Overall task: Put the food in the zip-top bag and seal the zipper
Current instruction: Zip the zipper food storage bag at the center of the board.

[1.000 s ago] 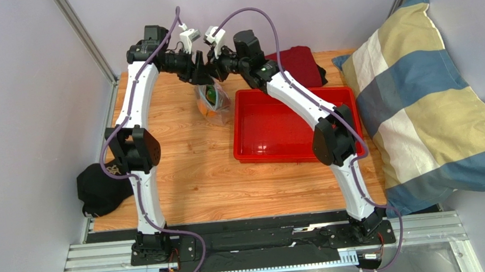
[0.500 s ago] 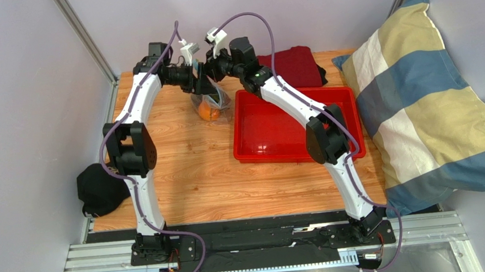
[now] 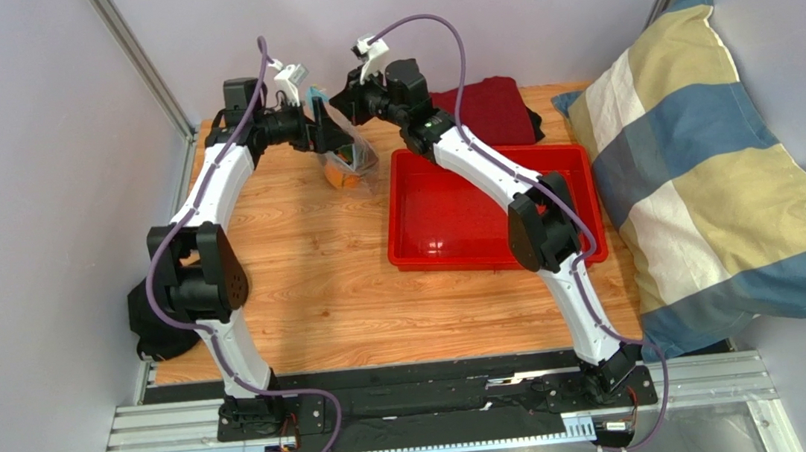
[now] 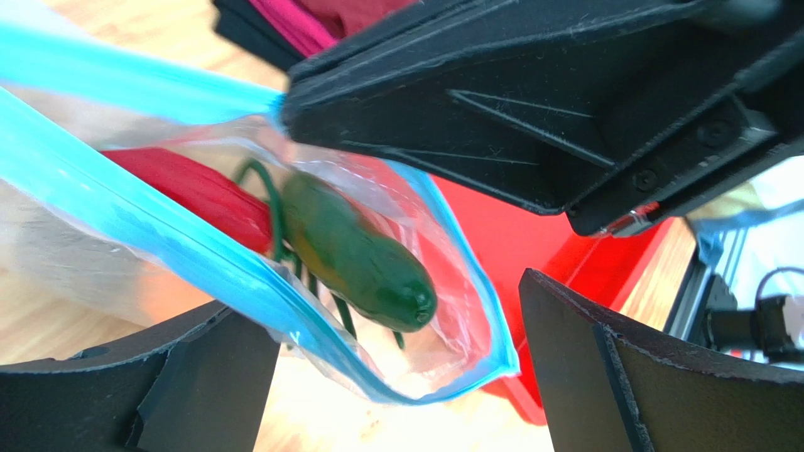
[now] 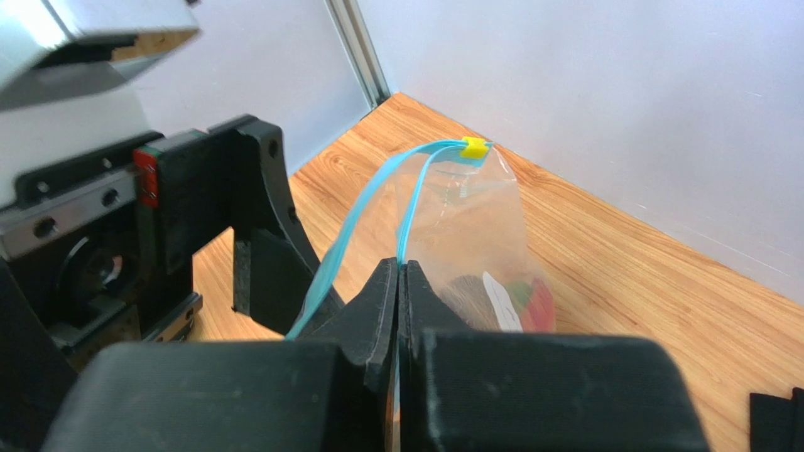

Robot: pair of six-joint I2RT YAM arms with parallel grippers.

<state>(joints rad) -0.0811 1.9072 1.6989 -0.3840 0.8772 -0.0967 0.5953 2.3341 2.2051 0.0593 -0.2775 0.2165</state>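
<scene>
Right hand (image 5: 398,275) clenched on the zipper (image 4: 142,218), holding up the zip-top bag (image 5: 467,212) at the far end of the worktop (image 3: 302,287), just left of the red tray (image 3: 463,220). Left hand (image 3: 325,133) released, fingers apart either side of the bag's mouth (we see it gaping). Inside we note a green vegetable (image 4: 359,254), a red chili (image 4: 198,193) and, lowest, an orange fruit (image 3: 344,176)
</scene>
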